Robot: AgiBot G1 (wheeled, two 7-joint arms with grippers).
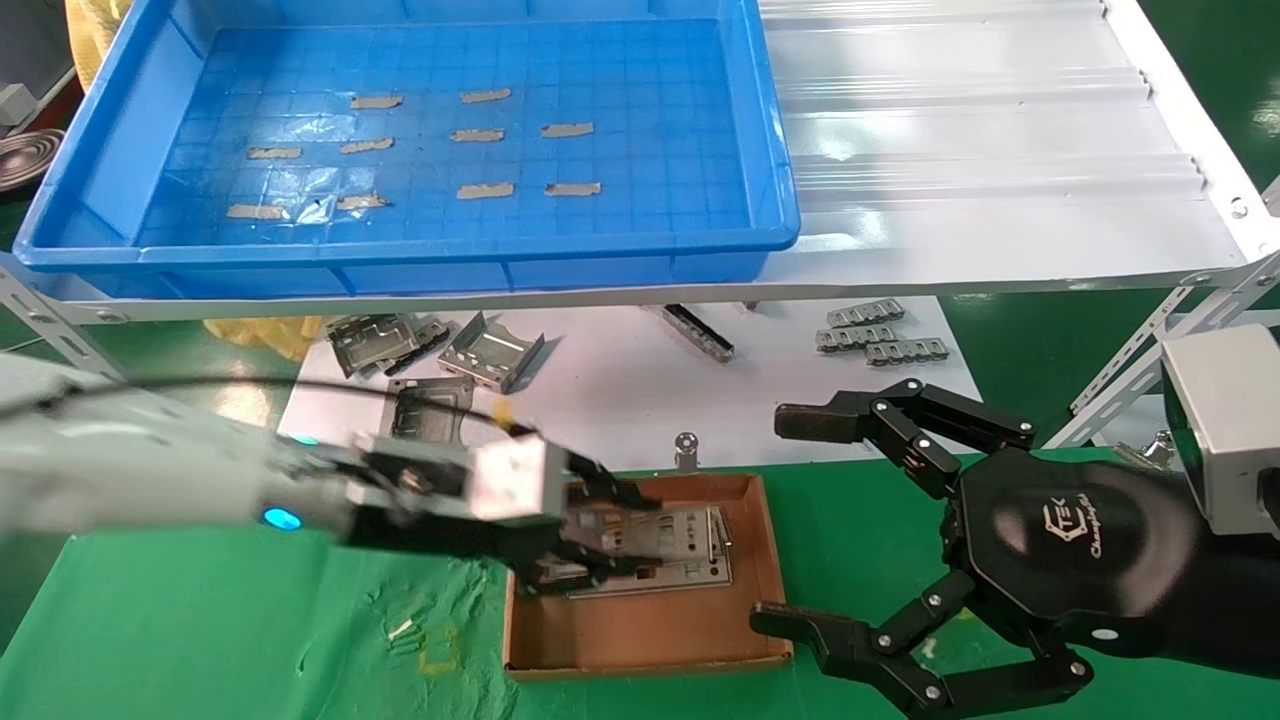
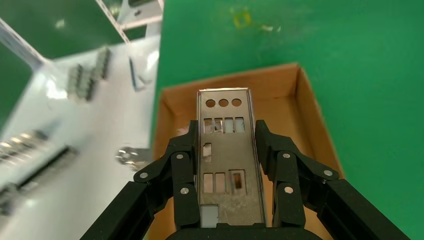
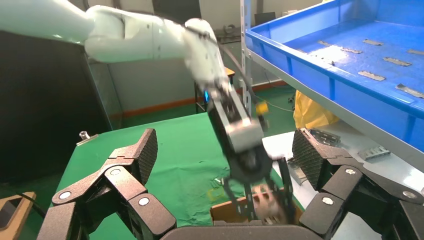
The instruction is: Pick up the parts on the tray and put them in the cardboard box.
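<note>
Where the head view blurs the left gripper (image 1: 590, 540) into a dark smear over the cardboard box (image 1: 640, 655), the left wrist view shows it plainly: its two black fingers (image 2: 182, 165) are closed against the long edges of one part (image 2: 224, 160), a thin silver plate with three round holes near its far end and rows of rectangular cut-outs, held over the brown box (image 2: 310, 115). In the head view more plates (image 1: 690, 565) lie stacked flat in the far half of the box, partly covered by the gripper, so how many there are cannot be told, nor whether the held plate touches them. The tray (image 1: 780, 180) sits on the white corrugated shelf (image 1: 1000, 150) above and behind the box; its gridded floor carries only short grey tape strips (image 1: 485, 190). The head view shows the folded grey brackets (image 1: 490, 355) and small ridged strips (image 1: 880, 340) on the white sheet under the shelf. The right gripper (image 1: 790, 520) hangs beside the box on the green cloth (image 1: 200, 640), spread wide and holding nothing; its own wrist view looks between its ridged pads (image 3: 145, 150) at the left arm, with the box mostly hidden behind that arm's gripper.
</note>
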